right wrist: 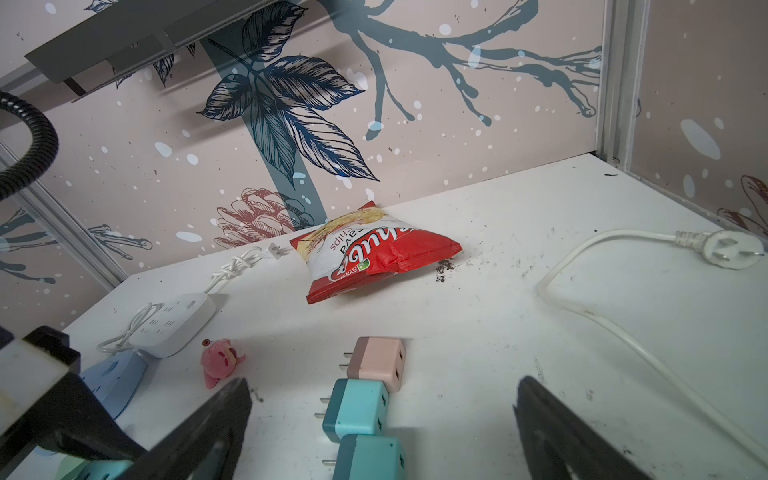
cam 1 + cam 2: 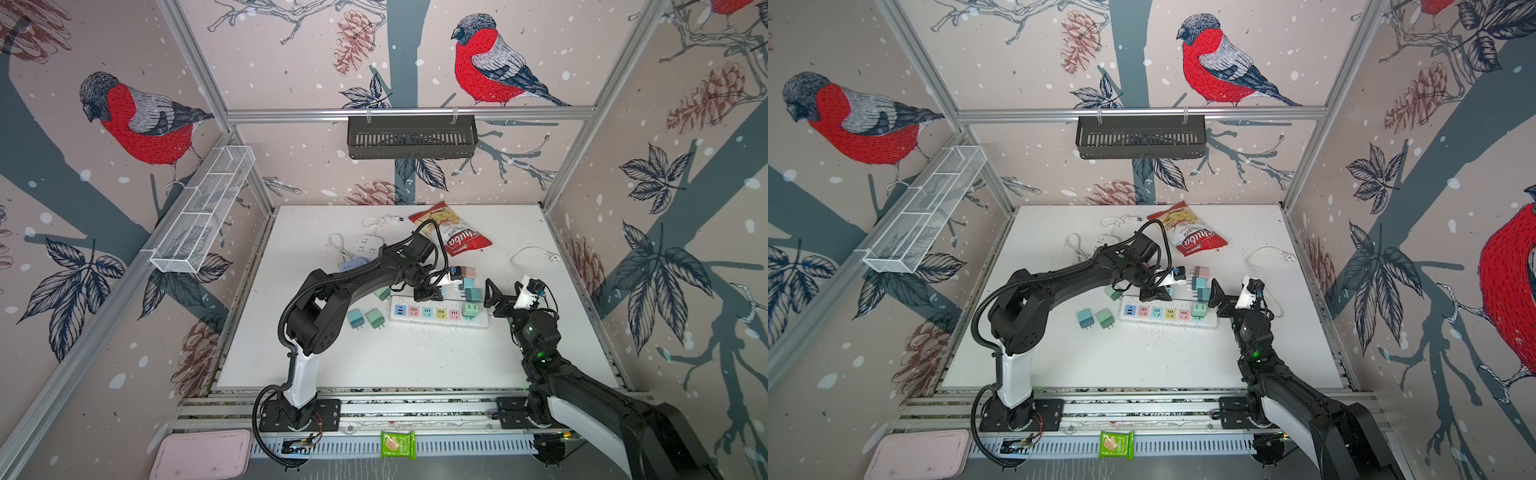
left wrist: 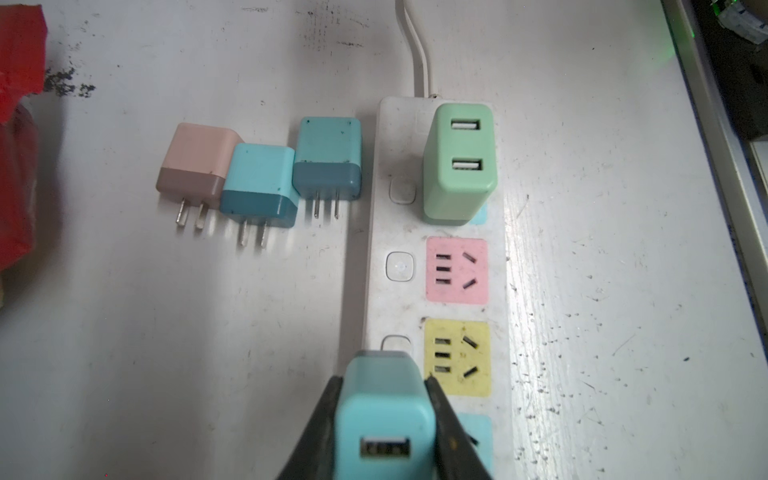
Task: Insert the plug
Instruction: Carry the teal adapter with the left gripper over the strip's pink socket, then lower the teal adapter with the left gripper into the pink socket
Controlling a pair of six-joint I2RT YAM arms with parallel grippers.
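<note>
A teal plug (image 3: 386, 419) is pinched in the left tool (image 3: 383, 384), yellow socket (image 3: 457, 357) just beside it. The right tool (image 2: 492, 298) is spread.

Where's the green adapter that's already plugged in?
In both top views the green adapter stands in the power strip's rightmost socket, nearest the right gripper; the left wrist view shows it at the cord end, beside the pink socket.

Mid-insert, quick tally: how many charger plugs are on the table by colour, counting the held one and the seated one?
Pink plug: 1
Green plugs: 3
Blue or teal plugs: 4, counting the held teal plug
Total: 8
</note>
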